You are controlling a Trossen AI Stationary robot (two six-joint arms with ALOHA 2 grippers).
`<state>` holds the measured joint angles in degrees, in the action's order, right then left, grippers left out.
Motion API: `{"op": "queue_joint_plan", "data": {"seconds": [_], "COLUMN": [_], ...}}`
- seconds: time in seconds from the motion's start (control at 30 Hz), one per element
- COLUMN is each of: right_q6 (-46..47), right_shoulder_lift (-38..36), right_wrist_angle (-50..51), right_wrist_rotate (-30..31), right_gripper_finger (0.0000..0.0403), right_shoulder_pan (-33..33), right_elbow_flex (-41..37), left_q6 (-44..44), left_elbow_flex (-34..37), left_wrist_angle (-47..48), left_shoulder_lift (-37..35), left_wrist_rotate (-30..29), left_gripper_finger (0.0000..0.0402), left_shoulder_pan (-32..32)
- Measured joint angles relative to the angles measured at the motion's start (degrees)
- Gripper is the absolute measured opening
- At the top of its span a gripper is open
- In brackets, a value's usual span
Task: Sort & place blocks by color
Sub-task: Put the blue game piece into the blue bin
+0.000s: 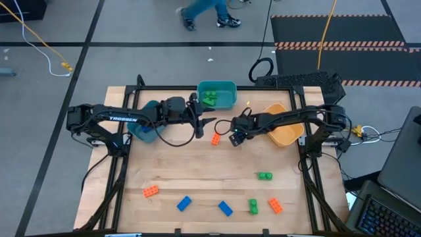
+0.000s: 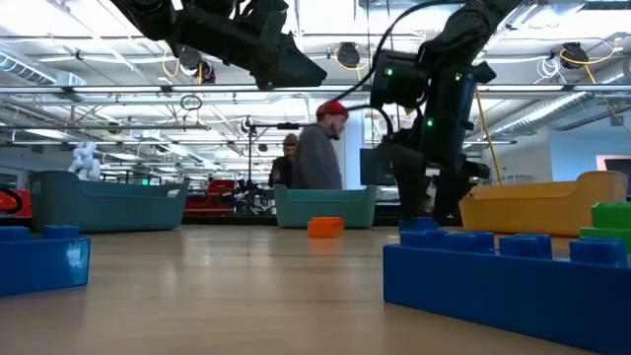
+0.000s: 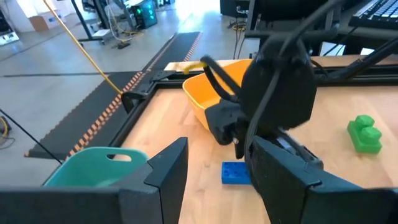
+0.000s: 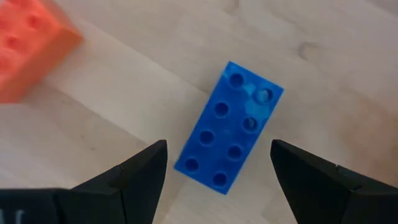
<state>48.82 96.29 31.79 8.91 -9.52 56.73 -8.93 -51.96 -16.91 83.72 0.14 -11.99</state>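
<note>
My right gripper [image 1: 235,137] [image 4: 217,151] points down at mid-table, open, with a finger on either side of a blue block [image 4: 230,127] that lies flat on the wood, studs up; it touches nothing. An orange block [image 4: 28,46] [image 1: 216,138] lies just beside it. My left gripper [image 1: 205,124] [image 3: 217,150] hovers open above the table between the blue bin [image 1: 145,130] and the teal bin [image 1: 217,94], facing the right gripper. Green blocks [image 1: 209,98] sit in the teal bin. More blocks lie near the table's near edge: orange [image 1: 150,191], blue [image 1: 183,203], blue [image 1: 225,208], green [image 1: 253,207], orange [image 1: 275,205], and green [image 1: 264,176].
The orange-yellow bin [image 1: 283,130] stands under the right arm at the table's right. The teal bin is at the far edge and the blue bin at the left. The two grippers are close together at mid-table. People [image 2: 317,148] are in the room beyond the far edge.
</note>
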Motion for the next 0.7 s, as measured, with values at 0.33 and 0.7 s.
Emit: {"op": "queue_joint_plan", "data": {"seconds": [0.33,0.7], "right_q6": [-6.1,-14.5], "right_shoulder_lift": [3.7,3.2], "right_wrist_angle": [-1.6,-1.8], "right_wrist_rotate": [1.5,4.4], "right_gripper_finger": [0.0269,0.0138], "right_shoulder_pan": [0.6,1.7], "right_elbow_flex": [0.2,0.0], "left_q6": [-2.0,-2.9], "left_elbow_flex": [0.0,0.0], "left_wrist_angle": [-1.9,-1.6], "left_shoulder_lift": [0.0,0.0], "left_wrist_rotate": [-0.1,-0.1], "left_gripper_finger": [0.0175,0.0175], "left_shoulder_pan": [-0.3,-0.3]}}
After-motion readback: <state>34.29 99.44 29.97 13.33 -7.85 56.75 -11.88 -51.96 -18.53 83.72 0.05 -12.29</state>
